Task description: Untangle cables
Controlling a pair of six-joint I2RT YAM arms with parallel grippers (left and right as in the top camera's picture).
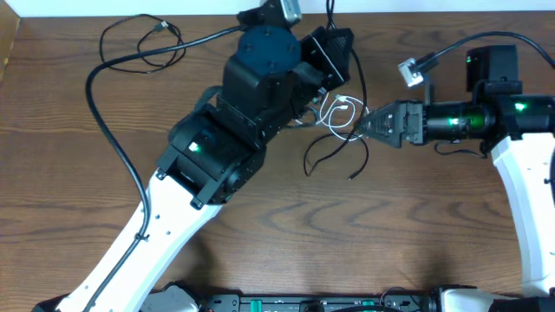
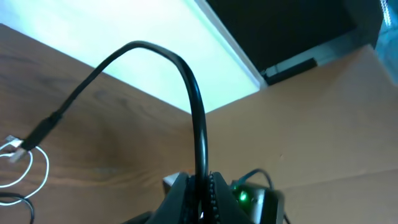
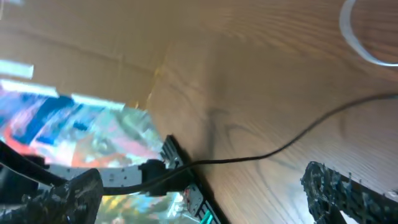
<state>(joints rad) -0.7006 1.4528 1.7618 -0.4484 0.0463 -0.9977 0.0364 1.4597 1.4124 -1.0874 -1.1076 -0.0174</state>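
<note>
- Right up against the left wrist cam, a black cable (image 2: 200, 124) comes up out of the left gripper (image 2: 202, 198). The jaws look pinched together on it, and it arcs over to its plug (image 2: 42, 130), well above the table (image 1: 416, 225).
- That plug hangs high above the white cable (image 1: 338, 113), which lies in small loops mid-table, between the two arms.
- The right gripper (image 3: 200, 180) is nosed in at the same knot from the other side. Its fingers (image 3: 339, 186) are spread well apart, nothing clamped. A thin black cord (image 3: 298, 140) runs across the gap and seems to brush one finger, but I can't tell if it's the same one the left arm is holding.
- Loose black tails trail off toward the front of the table from the white loops.
- My read: mid-separation. One arm has a cord pinned and the other is lining up for a second grab.
- Next, I'd guess the right side has to close on just one strand, white or black, and then the arms pull apart slowly. Grab two strands at once and the knot probably just tightens.
</note>
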